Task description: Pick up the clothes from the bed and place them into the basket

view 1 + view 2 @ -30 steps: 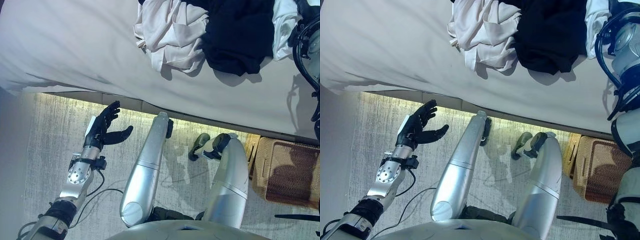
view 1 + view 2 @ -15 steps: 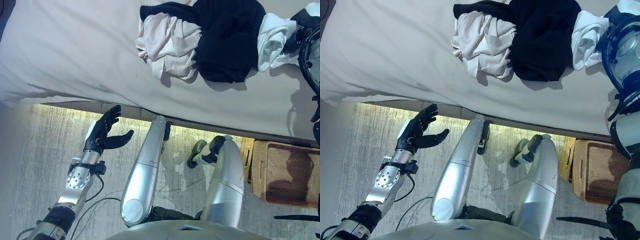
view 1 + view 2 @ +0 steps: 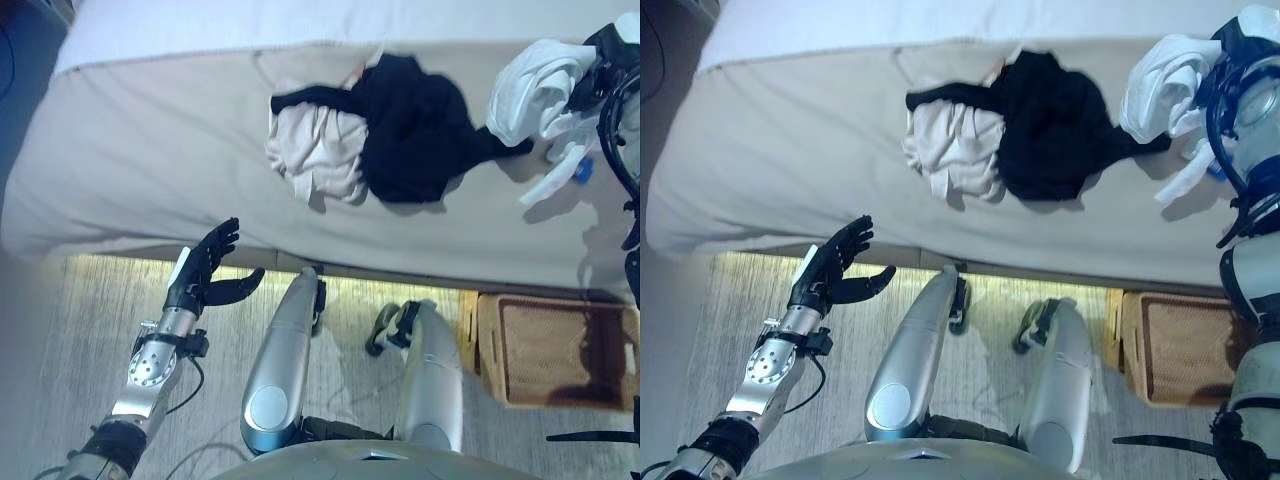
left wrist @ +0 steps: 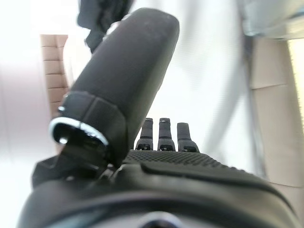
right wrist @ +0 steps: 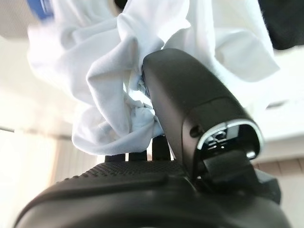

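One garment in hand: white cloth (image 5: 118,85) bunched in the right hand (image 5: 190,95), thumb and fingers pinched on it, at 2 o'clock over the bed (image 3: 150,150).
Basket (image 3: 555,350): on the floor at 4 o'clock, near the bed.
Carry: lift until the trailing cloth hangs free, then swing over the basket's middle.
Pile: black garment (image 3: 410,125) and pale garment (image 3: 315,150) at 12 o'clock.
Left hand (image 3: 205,275): spread, empty, 8 o'clock.

No text, label, number or sign can be read — not on the clothes (image 3: 400,130), the bed (image 3: 150,150) or the basket (image 3: 550,350).
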Robot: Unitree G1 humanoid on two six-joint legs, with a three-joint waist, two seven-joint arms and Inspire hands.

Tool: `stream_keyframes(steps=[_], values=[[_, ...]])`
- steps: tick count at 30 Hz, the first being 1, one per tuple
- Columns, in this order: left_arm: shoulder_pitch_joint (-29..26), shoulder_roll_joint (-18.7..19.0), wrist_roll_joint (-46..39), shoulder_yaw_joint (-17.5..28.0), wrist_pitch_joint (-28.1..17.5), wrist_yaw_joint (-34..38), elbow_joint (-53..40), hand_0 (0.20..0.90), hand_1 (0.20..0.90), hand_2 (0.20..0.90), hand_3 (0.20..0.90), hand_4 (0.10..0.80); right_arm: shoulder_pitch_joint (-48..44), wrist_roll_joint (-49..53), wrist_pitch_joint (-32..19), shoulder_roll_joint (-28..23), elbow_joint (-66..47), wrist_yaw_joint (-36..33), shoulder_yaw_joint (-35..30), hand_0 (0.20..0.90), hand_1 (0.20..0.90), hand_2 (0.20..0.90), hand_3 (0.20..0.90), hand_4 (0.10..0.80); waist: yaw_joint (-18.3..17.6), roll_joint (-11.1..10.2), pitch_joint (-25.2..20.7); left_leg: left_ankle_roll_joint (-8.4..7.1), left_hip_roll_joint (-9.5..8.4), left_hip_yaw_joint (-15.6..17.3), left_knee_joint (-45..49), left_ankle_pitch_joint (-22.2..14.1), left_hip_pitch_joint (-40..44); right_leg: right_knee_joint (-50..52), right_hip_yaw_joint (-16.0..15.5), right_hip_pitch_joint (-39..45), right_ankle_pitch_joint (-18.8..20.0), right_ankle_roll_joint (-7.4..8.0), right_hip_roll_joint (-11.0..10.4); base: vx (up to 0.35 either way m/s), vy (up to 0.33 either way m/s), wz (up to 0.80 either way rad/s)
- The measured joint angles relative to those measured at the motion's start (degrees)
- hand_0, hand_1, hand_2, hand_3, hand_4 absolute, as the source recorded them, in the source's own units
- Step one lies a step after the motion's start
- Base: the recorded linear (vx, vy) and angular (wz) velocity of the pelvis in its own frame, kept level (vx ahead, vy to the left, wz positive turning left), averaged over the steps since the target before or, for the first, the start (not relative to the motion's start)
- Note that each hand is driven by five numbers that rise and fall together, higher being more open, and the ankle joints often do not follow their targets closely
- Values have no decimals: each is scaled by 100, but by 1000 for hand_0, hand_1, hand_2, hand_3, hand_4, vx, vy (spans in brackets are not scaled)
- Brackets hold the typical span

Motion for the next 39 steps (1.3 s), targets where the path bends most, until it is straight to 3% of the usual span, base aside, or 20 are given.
stream_keyframes(steps=[1, 6, 13, 17, 25, 27, 28, 29, 30, 31, 32, 39], values=[[12, 3, 0, 1, 14, 3, 9, 900, 900, 900, 900, 800, 144, -37, -23, -15, -82, -103, -141, 300, 300, 300, 200, 100, -12, -60, -55, 19, 39, 73, -141, 74, 209, -181, -22, 205, 312, -12, 0, 58, -4, -10], [-82, -18, 174, 8, 54, -90, 56, 900, 900, 900, 900, 800, 629, -81, -157, -264, -709, -365, -430, 300, 300, 300, 200, 100, -120, -98, -180, -28, 85, 190, -1137, 236, 1137, -1248, -94, 1062, 710, 80, 189, 80, -9, -16], [-252, -128, 446, 16, 265, -102, 450, 900, 900, 900, 900, 800, 1952, -53, -575, -609, -1628, -585, -1236, 300, 300, 300, 200, 100, -452, -147, -534, -93, 47, 574, -3273, 853, 2686, -3323, -51, 2353, 1454, 272, 501, 107, 15, -25], [-168, -223, 450, 127, 385, -102, 675, 900, 900, 900, 900, 800, 2807, -10, -653, -773, -1987, -578, -1694, 300, 300, 300, 200, 100, -706, -145, -874, -89, 6, 797, -4427, 1252, 3371, -4385, 48, 2905, 1905, 290, 695, 47, 24, -29], [-223, -480, 885, 384, 729, 26, 1146, 900, 900, 900, 900, 800, 4818, 152, -640, -807, -2779, -588, -3136, 300, 300, 300, 200, 100, -1370, -135, -1273, -152, -29, 1084, -5329, 1454, 4134, -5315, 364, 3516, 2164, 253, 902, 19, 15, -24], [-224, -545, 1001, 407, 737, 73, 1287, 900, 900, 900, 900, 800, 5251, 152, -623, -788, -2838, -588, -3293, 300, 300, 300, 200, 100, -1455, -177, -1295, -171, -24, 1103, -4889, 1440, 4038, -5541, 454, 3709, 2342, 184, 859, 6, -28, -27], [-243, -563, 1058, 411, 737, 72, 1354, 900, 900, 900, 900, 800, 5493, 151, -600, -740, -2856, -585, -3421, 300, 300, 300, 200, 100, -1480, -321, -1316, -125, -61, 1092, -4762, 1176, 3864, -5587, 556, 3726, 2368, 162, 757, -17, -48, -29], [-234, -591, 1105, 414, 741, 71, 1362, 900, 900, 900, 900, 800, 5739, 153, -574, -693, -2862, -583, -3605, 300, 300, 300, 200, 100, -1476, -270, -1399, -104, -12, 1076, -5368, 1310, 3881, -5597, 597, 3710, 2368, 163, 765, -40, -43, -27], [-220, -650, 1111, 417, 740, 71, 1374, 900, 900, 900, 900, 800, 5900, 153, -544, -689, -2863, -573, -3735, 300, 300, 300, 200, 100, -1533, -121, -1467, -178, 138, 1054, -5892, 1877, 3923, -5619, 645, 3698, 2375, 176, 898, -54, -44, -35], [-216, -693, 1113, 471, 746, 80, 1460, 900, 900, 900, 900, 800, 6022, 159, -527, -584, -2860, -573, -3808, 300, 300, 300, 200, 100, -1532, -152, -1489, -272, 146, 1106, -5926, 2024, 3996, -5676, 700, 3747, 2377, 248, 890, -43, -35, -31], [-215, -720, 1116, 495, 756, 100, 1513, 900, 900, 900, 900, 800, 6196, 157, -533, -572, -2939, -566, -3825, 300, 300, 300, 200, 100, -1612, -149, -1523, -257, 123, 1105, -5954, 2057, 4002, -5748, 716, 3766, 2459, 376, 889, -26, -30, -22], [-234, -737, 1340, 575, 742, 132, 2082, 900, 900, 900, 900, 800, 6558, 158, -577, -213, -3003, -425, -3986, 300, 300, 300, 200, 100, -1999, -251, -1633, -199, -32, 1382, -6313, 2106, 4277, -6260, 990, 3971, 2614, 618, 806, -1, -21, -19]])
